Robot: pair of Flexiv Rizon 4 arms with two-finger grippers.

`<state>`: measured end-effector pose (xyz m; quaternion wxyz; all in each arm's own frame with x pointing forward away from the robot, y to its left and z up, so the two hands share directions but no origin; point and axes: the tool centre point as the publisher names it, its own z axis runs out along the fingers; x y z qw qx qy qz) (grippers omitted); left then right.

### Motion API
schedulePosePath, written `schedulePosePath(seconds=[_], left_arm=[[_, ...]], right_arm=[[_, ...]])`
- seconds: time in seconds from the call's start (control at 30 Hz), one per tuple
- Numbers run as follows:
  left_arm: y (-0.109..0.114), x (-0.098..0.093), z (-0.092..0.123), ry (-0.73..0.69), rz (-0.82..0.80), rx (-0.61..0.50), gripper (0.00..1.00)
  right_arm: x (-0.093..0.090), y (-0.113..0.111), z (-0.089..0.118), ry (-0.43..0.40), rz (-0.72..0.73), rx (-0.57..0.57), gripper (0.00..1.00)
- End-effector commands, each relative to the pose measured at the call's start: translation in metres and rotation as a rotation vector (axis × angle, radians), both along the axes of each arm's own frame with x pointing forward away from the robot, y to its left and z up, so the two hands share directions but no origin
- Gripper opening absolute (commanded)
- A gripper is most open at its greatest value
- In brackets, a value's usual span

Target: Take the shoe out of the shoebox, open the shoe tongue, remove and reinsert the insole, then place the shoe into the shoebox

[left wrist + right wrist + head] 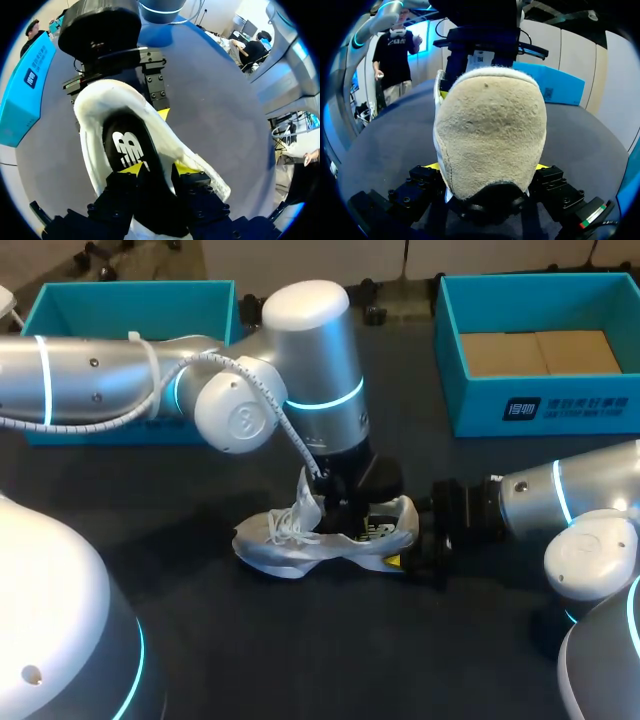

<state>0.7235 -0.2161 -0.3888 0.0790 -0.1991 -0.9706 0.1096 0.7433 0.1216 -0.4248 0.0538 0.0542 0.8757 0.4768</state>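
Observation:
A white and grey sneaker lies on the dark table, toe to the left, laces loose. My left gripper comes down into its opening. In the left wrist view the black insole with a white logo lies inside the shoe, and the left gripper stands over the front part of the opening, fingers apart, part open. My right gripper is at the heel. The suede heel fills the right wrist view, and the right gripper presses it from both sides.
A teal shoebox with brown card inside stands at the back right. A second teal box stands at the back left, behind my left arm. Bare dark table lies in front of the shoe.

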Motion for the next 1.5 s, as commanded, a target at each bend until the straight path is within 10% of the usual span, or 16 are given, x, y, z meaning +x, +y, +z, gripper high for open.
schedulePosePath(seconds=[0.03, 0.37, 0.53, 1.5], left_arm=[[-0.001, 0.004, -0.012, 0.005, -0.003, 0.004, 0.36], [0.001, 0.004, -0.022, -0.021, -0.020, -0.030, 0.32], [0.003, 0.008, -0.026, -0.059, -0.020, -0.056, 0.00], [0.018, 0.015, 0.013, -0.064, -0.019, -0.090, 0.00]], right_arm=[[0.000, 0.002, -0.001, 0.000, -0.001, -0.003, 0.00], [0.000, 0.002, -0.001, 0.000, -0.001, -0.003, 0.00], [0.000, 0.002, -0.001, 0.000, -0.001, -0.003, 0.00], [0.000, 0.002, -0.001, 0.000, -0.001, -0.003, 0.00]])
